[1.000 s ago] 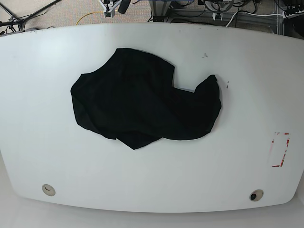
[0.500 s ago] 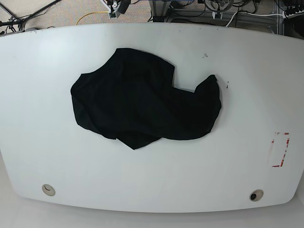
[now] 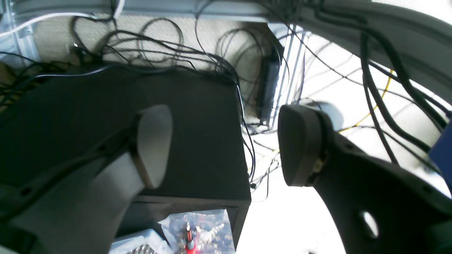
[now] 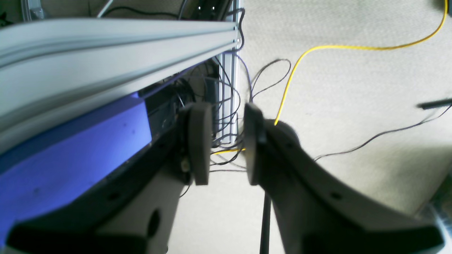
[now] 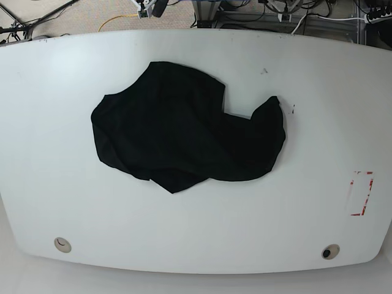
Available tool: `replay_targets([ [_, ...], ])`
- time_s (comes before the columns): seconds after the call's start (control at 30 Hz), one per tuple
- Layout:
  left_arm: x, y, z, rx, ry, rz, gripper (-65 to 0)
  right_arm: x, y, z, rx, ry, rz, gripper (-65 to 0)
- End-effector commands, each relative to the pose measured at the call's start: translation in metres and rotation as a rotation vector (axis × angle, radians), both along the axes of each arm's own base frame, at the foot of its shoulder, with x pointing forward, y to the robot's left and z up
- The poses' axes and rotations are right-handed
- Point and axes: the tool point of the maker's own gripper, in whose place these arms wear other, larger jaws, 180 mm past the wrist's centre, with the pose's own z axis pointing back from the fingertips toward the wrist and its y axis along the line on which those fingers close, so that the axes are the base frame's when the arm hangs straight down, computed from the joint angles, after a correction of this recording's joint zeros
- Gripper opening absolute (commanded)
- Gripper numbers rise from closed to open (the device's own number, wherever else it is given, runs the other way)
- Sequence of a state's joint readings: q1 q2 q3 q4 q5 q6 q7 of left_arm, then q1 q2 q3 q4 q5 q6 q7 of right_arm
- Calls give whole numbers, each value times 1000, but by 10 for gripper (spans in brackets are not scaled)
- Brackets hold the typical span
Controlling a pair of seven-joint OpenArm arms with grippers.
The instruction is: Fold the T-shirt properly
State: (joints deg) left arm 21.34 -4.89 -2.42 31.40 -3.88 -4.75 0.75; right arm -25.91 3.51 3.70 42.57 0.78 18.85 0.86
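1. Left tool [image 3: 226, 144]: fingers wide apart, empty, aimed at floor cables off the bench.
2. Right tool [image 4: 220, 144]: fingers narrowly apart, nothing between, over carpet.
3. T-shirt [image 5: 184, 128]: crumpled black heap mid-bench [image 5: 55, 153], soft, matte, lobed outline, no print showing.
4. Step: folding not yet begun; next likely reaching in, then spreading flat.

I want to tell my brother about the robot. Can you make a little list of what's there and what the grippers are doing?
T-shirt: black, crumpled in a heap, not folded
Table: white, shirt lies near its middle
Left gripper: wide open, empty, off the table over cables
Right gripper: narrow gap, empty, over the floor
Red marking: near the table's right edge
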Motion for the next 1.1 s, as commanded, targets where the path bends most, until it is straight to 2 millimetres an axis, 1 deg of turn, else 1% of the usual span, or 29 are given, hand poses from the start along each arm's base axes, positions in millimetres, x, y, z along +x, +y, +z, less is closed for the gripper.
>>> replay_targets([
  [0.0, 6, 4, 8, 9, -43, -4, -226, -6, -1, 8, 0, -2, 8, -498],
  [0.17, 1, 5, 29, 13, -104, -33, -228, -16, -1, 26, -5, -21, 25, -498],
  [0.23, -2, 3, 42, 13, -134, -46, -228, -19, 0, 37, -6, -44, 31, -498],
  [0.3, -5, 16, 59, 40, -168, -49, -228, -23, -1, 50, -9, -65, 39, -498],
  [0.37, -9, 24, 74, 60, -192, -43, -228, -31, 0, 62, -10, -69, 48, -498],
  [0.43, -11, 28, 86, 72, -211, -44, -228, -35, 1, 72, -11, -74, 57, -498],
  [0.47, -11, 31, 96, 81, -228, -48, -228, -40, 1, 80, -12, -78, 62, -498],
  [0.57, -16, 36, 117, 99, -254, -55, -228, -45, 1, 97, -13, -98, 71, -498],
  [0.6, -16, 39, 125, 108, -265, -57, -228, -46, 2, 105, -13, -108, 74, -498],
  [0.63, -13, 42, 135, 121, -285, -58, -228, -46, 2, 113, -13, -121, 78, -498],
  [0.7, -11, 47, 147, 136, -306, -60, -228, -45, 4, 124, -12, -139, 82, -498],
  [0.9, -4, 62, 189, 199, -371, -55, -228, -39, 8, 165, -9, -203, 95, -498],
  [1.0, 5, 75, 213, 255, -423, -27, -228, -36, 10, 185, -9, -232, 101, -498],
  [1.07, 11, 81, 225, 284, -450, -8, -228, -31, 11, 195, -8, -253, 104, -498],
])
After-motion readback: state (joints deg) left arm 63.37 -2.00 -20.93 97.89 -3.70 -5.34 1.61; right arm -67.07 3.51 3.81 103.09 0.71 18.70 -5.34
